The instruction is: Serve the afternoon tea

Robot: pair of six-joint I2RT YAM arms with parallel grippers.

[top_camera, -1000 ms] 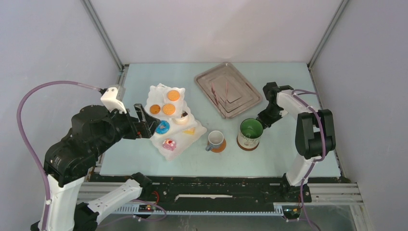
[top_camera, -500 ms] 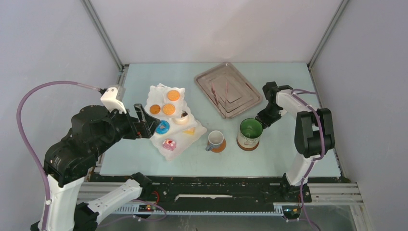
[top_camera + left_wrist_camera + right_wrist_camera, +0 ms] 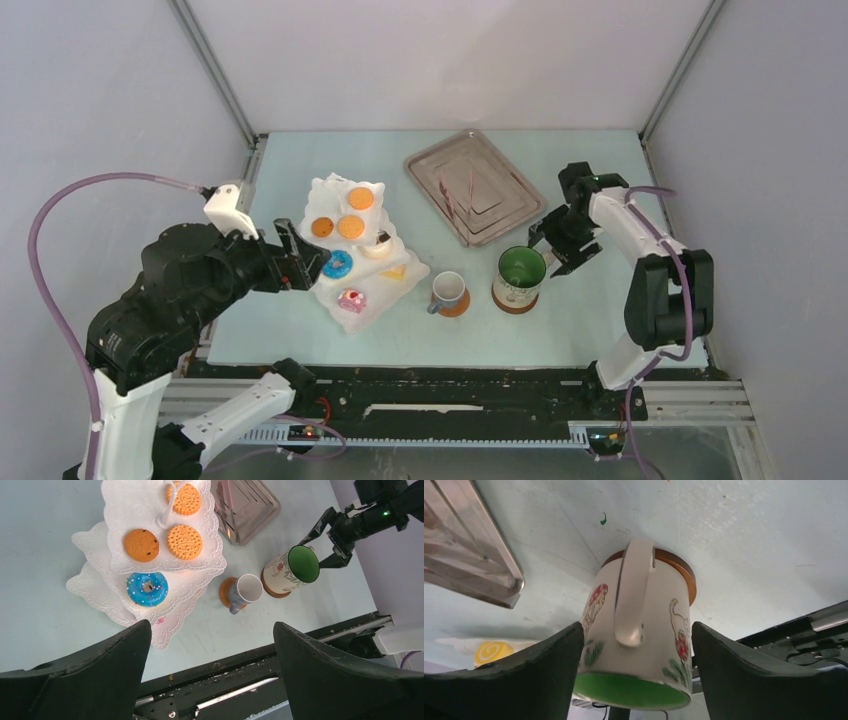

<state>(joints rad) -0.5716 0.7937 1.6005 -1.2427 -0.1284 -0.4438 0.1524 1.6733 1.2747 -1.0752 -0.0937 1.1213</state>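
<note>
I see the right gripper (image 3: pixel 555 247) spread wide, its black fingers flanking the looped handle of the glossy green-lined mug (image 3: pixel 520 272). The mug is centre-right in the top view, on a round brown coaster (image 3: pixel 679 565). Left gripper (image 3: pixel 210 630) is also spread, above the white embossed scalloped three-tier stand (image 3: pixel 330 195), left of centre. The stand holds ridged orange biscuits (image 3: pixel 360 198) and a sprinkled blue doughnut (image 3: pixel 337 264).

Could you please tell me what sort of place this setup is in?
Probably a robotics lab cell, not a café: plain grey walls, a pale table with two bolted arms, and a staged tiered stand.
</note>
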